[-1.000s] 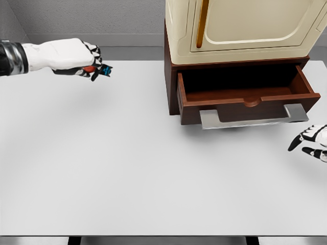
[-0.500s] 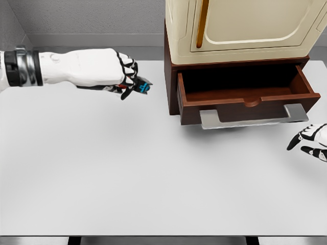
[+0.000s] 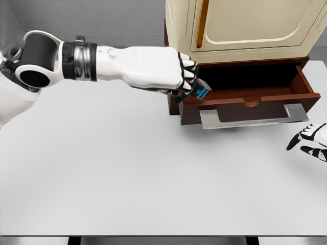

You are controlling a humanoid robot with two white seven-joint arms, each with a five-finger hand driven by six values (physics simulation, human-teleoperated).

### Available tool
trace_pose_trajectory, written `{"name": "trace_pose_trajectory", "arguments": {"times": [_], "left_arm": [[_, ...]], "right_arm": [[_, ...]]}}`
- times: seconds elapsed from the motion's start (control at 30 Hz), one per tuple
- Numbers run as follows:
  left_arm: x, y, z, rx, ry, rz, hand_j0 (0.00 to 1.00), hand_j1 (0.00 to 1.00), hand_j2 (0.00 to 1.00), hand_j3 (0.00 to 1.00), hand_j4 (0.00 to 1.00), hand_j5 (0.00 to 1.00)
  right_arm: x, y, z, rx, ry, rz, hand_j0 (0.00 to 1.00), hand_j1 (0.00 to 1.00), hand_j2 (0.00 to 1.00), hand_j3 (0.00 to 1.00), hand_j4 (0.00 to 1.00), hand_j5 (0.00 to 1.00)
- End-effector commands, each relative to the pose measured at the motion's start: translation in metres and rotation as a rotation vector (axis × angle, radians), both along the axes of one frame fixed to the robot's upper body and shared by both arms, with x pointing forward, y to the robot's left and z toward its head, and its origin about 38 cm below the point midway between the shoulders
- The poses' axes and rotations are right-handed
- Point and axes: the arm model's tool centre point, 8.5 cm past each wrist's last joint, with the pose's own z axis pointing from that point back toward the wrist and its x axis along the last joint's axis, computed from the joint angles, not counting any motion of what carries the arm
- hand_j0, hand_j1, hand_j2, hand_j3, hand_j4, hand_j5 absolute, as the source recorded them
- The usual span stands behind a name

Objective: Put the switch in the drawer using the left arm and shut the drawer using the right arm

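Observation:
The switch, a small dark device with a bright blue end, sticks out of my left hand, which is shut on it. The hand hovers over the left front corner of the open brown drawer, so the switch hangs just above the drawer's left edge. Inside, the drawer shows a bare wooden floor, and a grey metal handle runs along its front. My right hand rests open above the table at the right edge, below and right of the handle.
The drawer belongs to a brown base under a cream cabinet with an orange handle, standing at the back right of the white table. A grey wall runs behind.
My left arm has swept to the right across the table, carrying the switch from the far left to the drawer's left front corner. The right hand has barely shifted.

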Motion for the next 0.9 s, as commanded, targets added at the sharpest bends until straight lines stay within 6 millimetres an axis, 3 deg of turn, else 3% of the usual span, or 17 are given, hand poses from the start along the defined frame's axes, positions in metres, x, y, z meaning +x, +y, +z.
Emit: {"name": "trace_pose_trajectory", "arguments": {"times": [0.0, 0.1, 0.27, 0.33, 0.53, 0.7, 0.87], "left_arm": [[-0.002, -0.027, -0.004, -0.031, 0.035, -0.048, 0.26, 0.26, 0.26, 0.26, 0.26, 0.26], [0.006, -0.041, -0.006, -0.051, 0.062, -0.05, 0.26, 0.26, 0.26, 0.26, 0.26, 0.26], [0.047, -0.058, -0.009, -0.066, 0.137, 0.032, 0.26, 0.26, 0.26, 0.26, 0.26, 0.26], [0.049, -0.063, -0.017, -0.049, 0.155, 0.031, 0.26, 0.26, 0.26, 0.26, 0.26, 0.26], [0.047, -0.072, -0.016, -0.058, 0.161, 0.016, 0.3, 0.3, 0.3, 0.3, 0.3, 0.3], [0.058, -0.065, -0.023, -0.055, 0.188, 0.053, 0.43, 0.43, 0.43, 0.43, 0.43, 0.43], [0.059, -0.065, -0.024, -0.055, 0.194, 0.058, 0.76, 0.76, 0.76, 0.76, 0.76, 0.76]], "right_arm": [[0.0, 0.0, 0.001, 0.006, 0.001, -0.002, 0.51, 0.51, 0.51, 0.51, 0.51, 0.51], [0.0, 0.0, 0.001, 0.006, 0.001, -0.002, 0.51, 0.51, 0.51, 0.51, 0.51, 0.51], [0.0, 0.0, 0.0, 0.006, 0.002, -0.002, 0.51, 0.51, 0.51, 0.51, 0.51, 0.51], [0.0, 0.0, 0.0, 0.006, 0.002, -0.002, 0.51, 0.51, 0.51, 0.51, 0.51, 0.51], [0.0, 0.0, 0.0, 0.006, 0.002, -0.002, 0.52, 0.52, 0.52, 0.52, 0.52, 0.52], [0.0, 0.0, 0.0, 0.006, 0.002, -0.002, 0.52, 0.52, 0.52, 0.52, 0.52, 0.52], [0.0, 0.0, 0.001, 0.005, 0.002, -0.001, 0.52, 0.52, 0.52, 0.52, 0.52, 0.52]]}}
